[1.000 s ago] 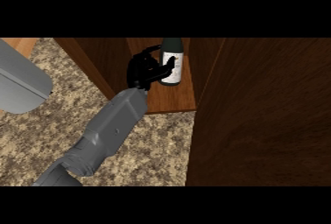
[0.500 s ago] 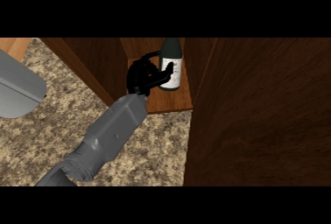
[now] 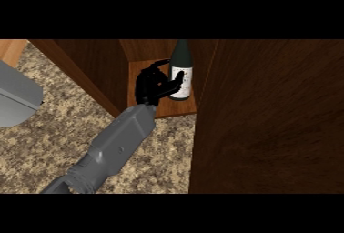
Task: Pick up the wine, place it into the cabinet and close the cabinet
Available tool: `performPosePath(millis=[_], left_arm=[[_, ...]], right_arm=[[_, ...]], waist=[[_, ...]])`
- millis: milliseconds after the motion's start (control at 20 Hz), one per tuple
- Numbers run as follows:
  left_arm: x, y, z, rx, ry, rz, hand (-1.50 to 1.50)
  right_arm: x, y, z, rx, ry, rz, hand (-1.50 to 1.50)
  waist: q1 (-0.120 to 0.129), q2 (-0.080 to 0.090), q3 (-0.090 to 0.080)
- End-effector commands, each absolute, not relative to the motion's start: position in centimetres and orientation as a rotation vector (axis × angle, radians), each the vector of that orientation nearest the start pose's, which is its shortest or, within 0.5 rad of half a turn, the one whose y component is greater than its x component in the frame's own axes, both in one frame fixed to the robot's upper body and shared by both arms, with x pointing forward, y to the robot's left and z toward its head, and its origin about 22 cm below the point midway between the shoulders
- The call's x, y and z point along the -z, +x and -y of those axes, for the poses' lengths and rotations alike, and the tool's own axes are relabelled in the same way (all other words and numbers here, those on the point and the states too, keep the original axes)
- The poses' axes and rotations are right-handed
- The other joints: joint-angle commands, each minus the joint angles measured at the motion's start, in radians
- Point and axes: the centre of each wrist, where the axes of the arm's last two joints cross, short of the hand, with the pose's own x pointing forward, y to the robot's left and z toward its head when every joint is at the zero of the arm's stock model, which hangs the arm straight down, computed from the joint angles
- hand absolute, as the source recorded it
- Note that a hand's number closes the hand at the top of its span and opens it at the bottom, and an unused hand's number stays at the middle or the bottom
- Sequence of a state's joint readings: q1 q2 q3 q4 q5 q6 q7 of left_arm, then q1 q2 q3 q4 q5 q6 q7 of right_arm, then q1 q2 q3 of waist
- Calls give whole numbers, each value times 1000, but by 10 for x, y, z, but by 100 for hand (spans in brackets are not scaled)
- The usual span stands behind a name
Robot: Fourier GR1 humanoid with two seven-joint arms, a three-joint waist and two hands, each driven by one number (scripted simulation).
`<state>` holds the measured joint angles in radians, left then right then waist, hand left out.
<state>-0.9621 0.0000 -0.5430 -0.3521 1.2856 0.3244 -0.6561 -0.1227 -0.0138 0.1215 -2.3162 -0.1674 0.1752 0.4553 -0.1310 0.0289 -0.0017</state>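
The dark glass wine bottle with a white label (image 3: 179, 73) stands upright inside the brown wooden cabinet (image 3: 101, 68), on its lighter wooden shelf floor (image 3: 176, 108), and it sits immediately to the right of the black hand (image 3: 153, 86) that reaches in from the near left. Its long axis runs up and down, neck pointing to the far side of the view. This hand belongs to the grey forearm (image 3: 114, 145) slanting across the speckled stone tabletop (image 3: 60, 136); which arm it is I cannot say for certain from here, though it looks like the left one reaching in. The fingers are curled toward the bottle's label side with the thumb touching it, so the hand appears to hold the bottle, though the fingers look partly spread. To the right, the dark wooden cabinet door (image 3: 269, 118) stands open and close by. I judge the placing nearly done: the next step is to let go, draw the hand back toward the near left, then swing the door shut. A grey rounded shape (image 3: 17, 95) shows at the left edge.
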Motion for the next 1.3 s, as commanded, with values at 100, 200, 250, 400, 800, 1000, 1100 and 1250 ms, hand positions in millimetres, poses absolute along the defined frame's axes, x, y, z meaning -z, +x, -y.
performPosePath(millis=[100, 200, 250, 400, 800, 1000, 1100, 1250], left_arm=[[7, 388, -76, -515, -227, 1563, 150], [5, 391, -77, -530, -201, 1563, -150], [8, 390, -78, -536, -199, 1561, -150], [3, 390, -74, -570, -188, 1568, -150], [3, 392, -72, -537, -127, 1549, -150], [7, 391, -73, -413, -46, 1620, -150], [-6, 397, -66, -374, -64, 1630, -150], [-20, 399, -54, -333, -62, 1679, -150]], right_arm=[[-181, 186, 203, -303, 364, 1954, -150], [-183, 181, 199, -326, 386, 1955, -150], [-186, 187, 193, -357, 401, 1968, -150], [-178, 185, 193, -322, 382, 1947, -150], [-175, 187, 204, -343, 371, 1954, -150], [-179, 193, 196, -324, 367, 1962, -150], [-171, 194, 199, -326, 378, 1948, -150], [-178, 189, 198, -326, 377, 1957, -150]], waist=[[-4, 1, 0], [-16, 4, 0], [-22, 9, -1], [-11, 3, 0], [-8, 5, 2], [-6, 8, 1], [2, 7, 2], [4, 1, 1]])
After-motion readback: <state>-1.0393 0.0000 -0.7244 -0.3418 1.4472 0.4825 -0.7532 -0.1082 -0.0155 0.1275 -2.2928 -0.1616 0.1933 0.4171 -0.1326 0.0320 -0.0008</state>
